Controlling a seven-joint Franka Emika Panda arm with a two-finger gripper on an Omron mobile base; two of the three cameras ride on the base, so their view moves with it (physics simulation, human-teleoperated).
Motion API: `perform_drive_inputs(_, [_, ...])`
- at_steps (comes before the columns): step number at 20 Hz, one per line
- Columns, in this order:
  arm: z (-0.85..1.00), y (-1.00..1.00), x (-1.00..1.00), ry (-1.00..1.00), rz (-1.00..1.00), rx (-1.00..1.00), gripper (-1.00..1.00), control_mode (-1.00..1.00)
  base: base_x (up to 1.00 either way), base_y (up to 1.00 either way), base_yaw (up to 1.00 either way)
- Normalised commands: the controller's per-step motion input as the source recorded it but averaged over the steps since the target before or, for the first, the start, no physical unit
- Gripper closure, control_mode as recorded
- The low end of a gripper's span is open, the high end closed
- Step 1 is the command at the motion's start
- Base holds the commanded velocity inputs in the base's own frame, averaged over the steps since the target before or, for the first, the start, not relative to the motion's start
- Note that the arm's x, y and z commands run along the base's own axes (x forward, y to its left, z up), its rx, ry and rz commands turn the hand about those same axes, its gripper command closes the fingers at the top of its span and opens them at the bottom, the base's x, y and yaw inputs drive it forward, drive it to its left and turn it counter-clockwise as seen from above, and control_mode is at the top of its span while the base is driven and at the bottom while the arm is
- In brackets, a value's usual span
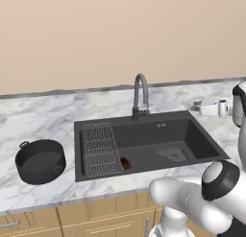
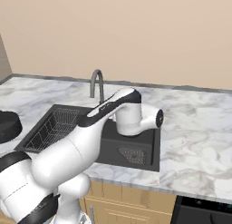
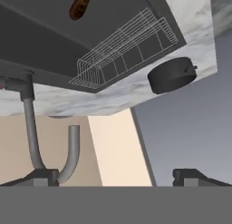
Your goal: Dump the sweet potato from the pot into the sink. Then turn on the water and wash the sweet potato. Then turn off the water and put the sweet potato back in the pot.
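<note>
A simulated kitchen with a marble desk (image 1: 43, 113) and a dark recessed sink (image 1: 153, 135). The sweet potato (image 1: 125, 163) lies on the sink floor near the front wall, just beside the right edge of the wire rack (image 1: 100, 149). The pot (image 1: 40, 160) stands upright on the desk to the left of the sink, well apart from the sweet potato, and looks empty.

Judging by this layout, the dumping looks finished and the step in hand is likely turning on the water. To do it well, the claw should approach the base of the curved tap (image 1: 140, 96) squarely. I cannot make out a separate lever, so it should be found before any push. The push should be slow and steady, and the spout should keep pointing into the basin so the stream can reach the sweet potato, which lies left of the tap's line.

The white arm (image 2: 86, 137) reaches forward and up over the sink from the base, its wrist bent above the basin in the right base view. The claw (image 3: 116, 175) is spread wide and holds nothing. The hand view is rolled nearly upside down; in it one tip sits close to the tap's curved end, though touch cannot be judged.
</note>
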Motion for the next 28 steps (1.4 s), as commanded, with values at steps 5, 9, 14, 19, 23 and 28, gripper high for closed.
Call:
perform_drive_inputs(5, [-0.18, 0.0, 0.57, 0.0, 0.0, 0.0, -1.0, -1.0, 0.0, 0.0, 0.0])
perform_drive_inputs(9, [-0.14, 0.0, 0.59, 0.0, 0.0, 0.0, -1.0, -1.0, 0.0, 0.0, 0.0])
perform_drive_inputs(14, [-0.22, 0.0, 0.42, -0.01, 0.0, 0.0, -1.0, -1.0, 0.0, 0.0, 0.0])
perform_drive_inputs(19, [-0.29, 0.05, 0.18, -0.05, 0.0, 0.0, -1.0, -1.0, 0.0, 0.0, 0.0])
perform_drive_inputs(23, [-0.21, 0.2, 0.09, -0.1, 0.0, 0.0, -1.0, -1.0, 0.0, 0.0, 0.0])
perform_drive_inputs(28, [-0.2, 0.2, 0.15, -0.11, 0.0, 0.0, -1.0, -1.0, 0.0, 0.0, 0.0])
